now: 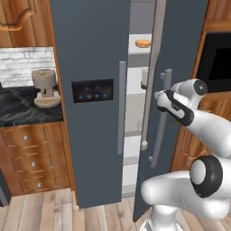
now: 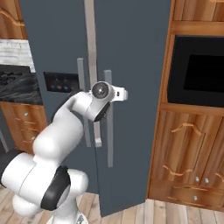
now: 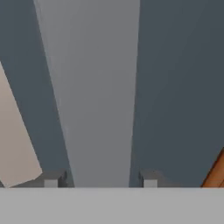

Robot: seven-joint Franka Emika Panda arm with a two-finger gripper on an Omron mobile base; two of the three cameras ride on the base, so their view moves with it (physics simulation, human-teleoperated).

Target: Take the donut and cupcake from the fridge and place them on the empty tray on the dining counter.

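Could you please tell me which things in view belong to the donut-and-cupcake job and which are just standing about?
Belongs to the job:
fridge, right door ajar
door handle, between the tool fingers
donut on an inside shelf

Just standing about:
coffee machine
microwave
drawers

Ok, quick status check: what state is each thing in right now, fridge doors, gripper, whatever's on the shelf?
Fridge: right door ajar, left door closed, blue panel lights on.
Right door handle: sits between the gripper's fingertips.
Gripper: open around the handle; contact cannot be told.
Donut: lying on an upper white shelf, seen through the gap.
Microwave: door closed.
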